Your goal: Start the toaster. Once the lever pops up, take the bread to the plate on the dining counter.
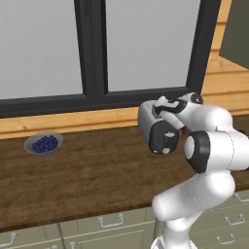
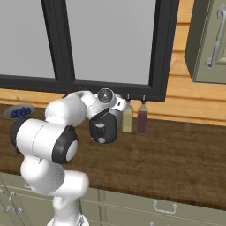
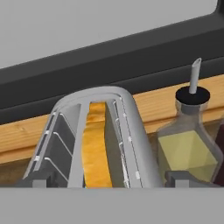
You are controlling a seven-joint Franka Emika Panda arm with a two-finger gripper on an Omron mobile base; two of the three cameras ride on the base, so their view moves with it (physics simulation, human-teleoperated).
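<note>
The silver-grey toaster (image 1: 151, 127) stands on the wood counter under the window, its black end panel and pale knob (image 2: 102, 129) facing me. In the hand view the toaster (image 3: 131, 131) has two slots on top. The bread (image 3: 96, 148), a tan slice on edge, sits deep in the right slot. My gripper (image 3: 111, 183) hangs just above the toaster top, open, with one dark fingertip (image 3: 40, 182) on each side and nothing between them. My hand and gripper (image 1: 163, 112) (image 2: 107, 114) hover over the toaster from the front. The plate and the dining counter are out of view.
A grey bowl of blue berries (image 1: 44, 144) (image 2: 19, 112) sits far left on the counter. A yellow oil bottle (image 2: 127, 118) (image 3: 188, 144) and a dark bottle (image 2: 142, 118) stand just right of the toaster. An upper cabinet (image 2: 212, 39) hangs at the right.
</note>
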